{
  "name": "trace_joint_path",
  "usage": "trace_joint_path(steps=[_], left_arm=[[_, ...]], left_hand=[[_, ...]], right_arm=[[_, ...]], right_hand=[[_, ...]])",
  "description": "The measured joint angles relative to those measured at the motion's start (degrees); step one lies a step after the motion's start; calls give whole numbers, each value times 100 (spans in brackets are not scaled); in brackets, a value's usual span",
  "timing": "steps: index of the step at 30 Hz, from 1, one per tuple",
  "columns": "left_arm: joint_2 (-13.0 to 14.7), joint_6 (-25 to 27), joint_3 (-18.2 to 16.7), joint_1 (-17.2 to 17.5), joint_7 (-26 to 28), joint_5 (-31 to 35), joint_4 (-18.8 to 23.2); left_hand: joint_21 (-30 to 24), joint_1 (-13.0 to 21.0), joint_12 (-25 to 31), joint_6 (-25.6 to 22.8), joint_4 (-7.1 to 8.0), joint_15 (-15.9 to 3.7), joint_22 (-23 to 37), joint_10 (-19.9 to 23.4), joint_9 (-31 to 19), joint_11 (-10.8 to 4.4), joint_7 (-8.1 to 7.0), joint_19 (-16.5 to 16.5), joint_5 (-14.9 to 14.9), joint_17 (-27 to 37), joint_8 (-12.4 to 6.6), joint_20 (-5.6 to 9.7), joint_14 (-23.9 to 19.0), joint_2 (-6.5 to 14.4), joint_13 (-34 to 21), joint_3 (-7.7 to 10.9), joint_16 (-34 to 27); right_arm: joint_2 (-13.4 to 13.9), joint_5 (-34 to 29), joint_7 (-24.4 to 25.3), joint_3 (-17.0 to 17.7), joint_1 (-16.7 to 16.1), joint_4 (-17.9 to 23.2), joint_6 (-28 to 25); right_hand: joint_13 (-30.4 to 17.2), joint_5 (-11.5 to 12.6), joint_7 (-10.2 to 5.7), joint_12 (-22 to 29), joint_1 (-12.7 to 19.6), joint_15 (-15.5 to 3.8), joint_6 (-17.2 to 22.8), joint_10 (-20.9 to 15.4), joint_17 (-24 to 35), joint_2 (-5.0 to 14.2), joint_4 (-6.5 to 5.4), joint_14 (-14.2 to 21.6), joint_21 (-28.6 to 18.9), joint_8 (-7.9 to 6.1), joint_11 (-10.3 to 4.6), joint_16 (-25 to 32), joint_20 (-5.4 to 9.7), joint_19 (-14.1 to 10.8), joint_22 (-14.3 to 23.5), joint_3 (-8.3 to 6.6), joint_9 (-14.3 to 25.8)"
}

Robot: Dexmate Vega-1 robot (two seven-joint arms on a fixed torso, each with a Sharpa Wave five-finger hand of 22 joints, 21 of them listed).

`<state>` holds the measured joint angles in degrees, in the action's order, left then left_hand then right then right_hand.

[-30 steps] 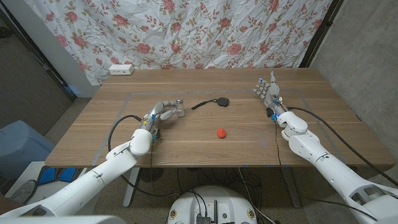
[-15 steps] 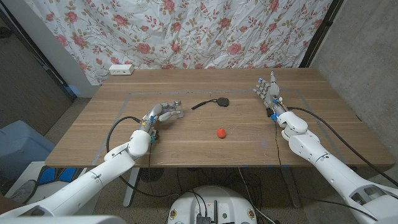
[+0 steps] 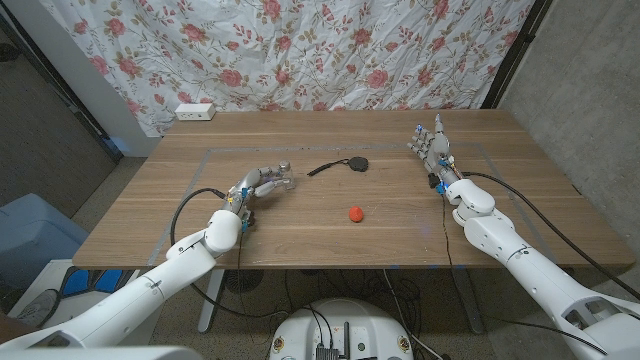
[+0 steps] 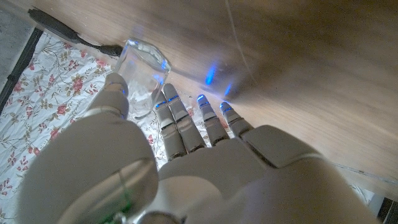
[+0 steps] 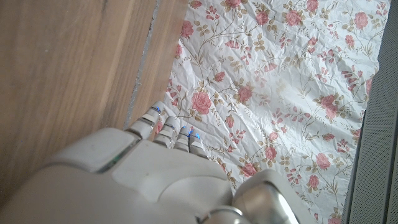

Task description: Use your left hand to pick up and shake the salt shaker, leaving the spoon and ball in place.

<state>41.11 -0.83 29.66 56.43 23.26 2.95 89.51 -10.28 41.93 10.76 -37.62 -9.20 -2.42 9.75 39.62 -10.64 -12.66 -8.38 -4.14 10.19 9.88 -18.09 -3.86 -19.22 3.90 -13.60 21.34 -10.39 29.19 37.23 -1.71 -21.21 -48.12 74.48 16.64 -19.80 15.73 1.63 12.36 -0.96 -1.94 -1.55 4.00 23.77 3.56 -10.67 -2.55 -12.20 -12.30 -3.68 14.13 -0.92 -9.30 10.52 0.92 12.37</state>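
Observation:
The salt shaker point(image 3: 284, 176), a small clear glass one, is at the tips of my left hand point(image 3: 260, 183) on the table's left half. In the left wrist view my thumb point(image 4: 115, 93) presses one side of the salt shaker point(image 4: 142, 74) and the fingers point(image 4: 176, 118) reach up along its other side, so the hand pinches it close to the tabletop. The black spoon point(image 3: 341, 165) lies just to the right of it, with its handle point(image 4: 65, 29) pointing toward the glass. Nearer the front, at mid table, sits the red ball point(image 3: 355, 213). My right hand point(image 3: 431, 147) stands open at the far right, fingers up, holding nothing.
A taped rectangle outline point(image 3: 210, 152) marks the work area on the wooden table point(image 3: 500, 200). A white power strip point(image 3: 194, 111) lies at the back left edge. A flowered curtain point(image 3: 330, 50) hangs behind the table.
My left hand and the shaker have shifted slightly toward me and lower. The spoon, the ball and my right hand have not moved.

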Motion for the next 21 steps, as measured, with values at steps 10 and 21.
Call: trace_joint_path(steps=[10, 21], left_arm=[[19, -29, 3, -9, -113, -76, -16], [61, -151, 16, -120, -288, -143, -123]], left_hand=[[0, -88, -39, 387, -35, 5, 1, -426, -2, 10, 22, 67, 55, 0, 307, -53, 173, -31, 101, 23, -3], [0, -94, -61, 790, -47, 5, 2, -936, -2, 112, 55, 209, 42, 0, 573, -74, 401, -183, 163, 26, 24]], right_arm=[[0, 0, 0, 0, 0, 0, 0], [0, 0, 0, 0, 0, 0, 0]], right_hand=[[0, 0, 0, 0, 0, 0, 0, 0, 0, 0, 0, 0, 0, 0, 0, 0, 0, 0, 0, 0, 0], [0, 0, 0, 0, 0, 0, 0, 0, 0, 0, 0, 0, 0, 0, 0, 0, 0, 0, 0, 0, 0]])
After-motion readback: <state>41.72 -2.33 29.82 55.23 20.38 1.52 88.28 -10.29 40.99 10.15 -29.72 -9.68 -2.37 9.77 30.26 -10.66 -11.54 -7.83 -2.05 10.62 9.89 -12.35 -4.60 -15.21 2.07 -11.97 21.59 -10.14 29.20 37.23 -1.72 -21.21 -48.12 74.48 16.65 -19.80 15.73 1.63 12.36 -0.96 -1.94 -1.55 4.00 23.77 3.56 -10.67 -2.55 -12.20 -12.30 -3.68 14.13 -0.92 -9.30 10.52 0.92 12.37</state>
